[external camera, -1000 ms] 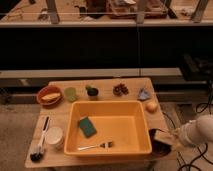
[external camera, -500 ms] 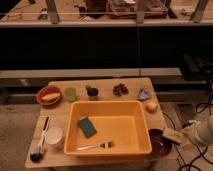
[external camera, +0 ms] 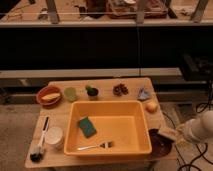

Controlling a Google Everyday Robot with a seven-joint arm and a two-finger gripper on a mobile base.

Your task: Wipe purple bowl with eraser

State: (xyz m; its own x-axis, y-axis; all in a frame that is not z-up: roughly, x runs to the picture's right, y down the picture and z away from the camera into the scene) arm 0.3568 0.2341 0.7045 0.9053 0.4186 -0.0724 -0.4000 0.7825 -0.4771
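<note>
Rt of yellow tub (external camera: 108, 103), gripper (external camera: 174, 134) at eraser (external camera: 166, 132), over purple bowl (external camera: 156, 145).

The arm (external camera: 201, 127) enters from the right edge, at the near side of the scene. It is a thick, rounded, off-white limb with a smooth shell (tinted warm by the light), and its segments swell like padded sleeves. It narrows to the gripper (external camera: 175, 135), a pale, yellowish-tan end piece at the near right corner of the table (external camera: 127, 85). Finer details such as screws or markings are too small to tell.
</note>
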